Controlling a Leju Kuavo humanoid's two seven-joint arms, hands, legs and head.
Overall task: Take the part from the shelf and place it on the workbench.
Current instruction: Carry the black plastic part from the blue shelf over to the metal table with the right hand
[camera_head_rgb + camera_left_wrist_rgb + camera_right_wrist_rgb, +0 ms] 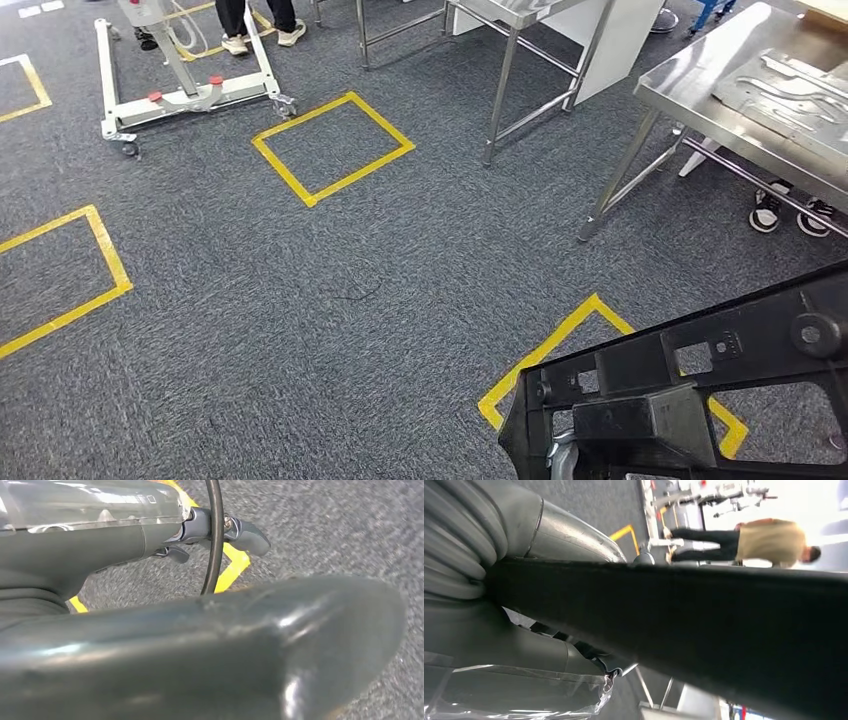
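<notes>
A large black plastic part (pixel 690 390) with square cut-outs hangs over the carpet at the lower right of the head view. In the right wrist view the same part (pixel 724 630) runs as a broad black bar through my right hand (pixel 524 650), which grips it between thumb and palm. My left hand (pixel 200 645) hangs over the carpet with its thumb and dark fingers (pixel 247 534) apart and a thin black strip between them. The steel workbench (pixel 700 95) stands at the upper right, some way beyond the part.
Flat metal plates (pixel 790 90) lie on the workbench, and a person's shoes (pixel 768 212) show beneath it. A second steel table frame (pixel 520 60) and a white wheeled stand (pixel 190 95) stand further back. Yellow tape squares (pixel 332 147) mark the carpet. A person (pixel 769 542) stands in the distance.
</notes>
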